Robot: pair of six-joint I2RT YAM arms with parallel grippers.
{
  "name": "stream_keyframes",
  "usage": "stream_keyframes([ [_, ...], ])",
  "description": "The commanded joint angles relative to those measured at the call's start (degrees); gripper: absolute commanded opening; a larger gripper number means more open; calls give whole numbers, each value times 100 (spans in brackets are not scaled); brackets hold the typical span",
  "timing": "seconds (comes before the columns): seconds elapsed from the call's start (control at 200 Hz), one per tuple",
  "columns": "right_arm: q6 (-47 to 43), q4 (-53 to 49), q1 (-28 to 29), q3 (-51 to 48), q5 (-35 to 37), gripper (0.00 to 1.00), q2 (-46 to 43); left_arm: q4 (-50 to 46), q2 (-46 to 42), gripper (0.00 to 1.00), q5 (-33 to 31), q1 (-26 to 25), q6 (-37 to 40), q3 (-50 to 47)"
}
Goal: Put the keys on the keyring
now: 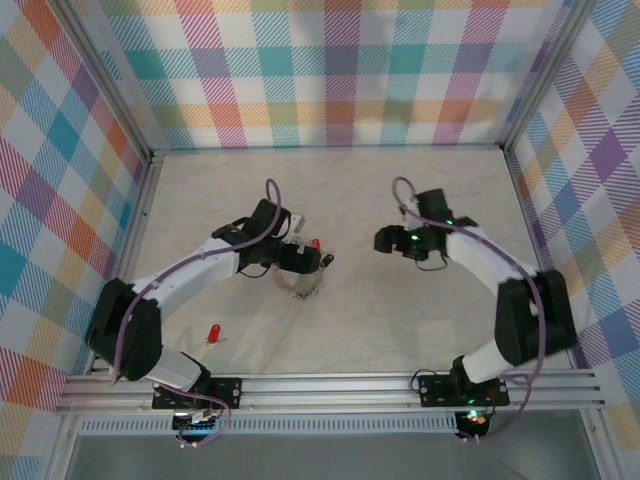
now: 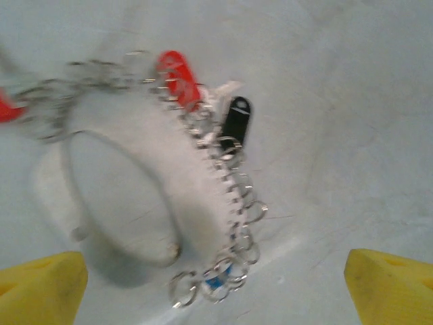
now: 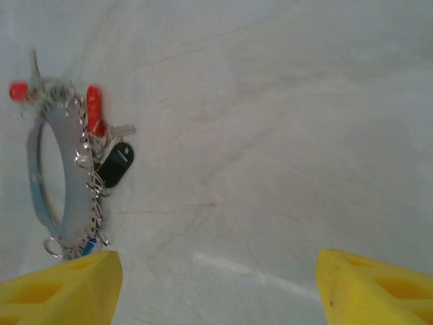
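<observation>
Nearest, in the top view, a lone red key lies on the pale surface close to the left arm's lower link, well apart from the other keys. Farther in, near the middle of the surface, the keyring lies flat just beside the left jaws.

The left wrist view is blurred. It shows the left jaws spread wide, one yellow fingertip in each bottom corner and nothing pinched between them. The loop and its chain of small rings lie ahead of them. A blue key sits at the chain's near end, a black key farther along and a second red key beyond that. A third red head shows at the left edge. I cannot tell for certain which of these are threaded on.

The right jaws are also spread and empty, well to the right of the keyring, over bare surface. Beyond both arms rise the checked walls.
</observation>
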Motion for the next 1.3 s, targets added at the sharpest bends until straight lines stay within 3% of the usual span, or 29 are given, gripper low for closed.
stream_keyframes([
  [0.0, -689, -934, 672, 1042, 1062, 75, 733, -1125, -12, 98, -586, 645, -631, 234],
  [0.1, -959, -1262, 1054, 1912, 1532, 78, 1496, -1390, 134, 98, -349, 1002, -703, 205],
  [0.245, -1123, -1610, 1510, 2718, 2146, 81, 2394, -1417, 153, 98, -341, 1131, -758, 44],
  [0.385, -1125, -1703, 1914, 2903, 2864, 83, 2847, -1342, 112, 98, -347, 1196, -794, -129],
  [0.645, -1011, -1618, 1970, 2710, 2951, 85, 3060, -1284, 94, 98, -471, 1196, -360, -220],
  [0.925, -573, -1958, 2018, 1691, 3110, 86, 2311, -1119, -7, 98, -658, 1198, 7, -441],
  [1.105, 149, -2473, 2753, 1056, 2555, 86, 1640, -1012, 57, 98, -583, 1196, 114, -509],
  [1.295, 390, -2622, 3446, 1275, 1941, 91, 1121, -836, -10, 98, -530, 1196, 113, -642],
])
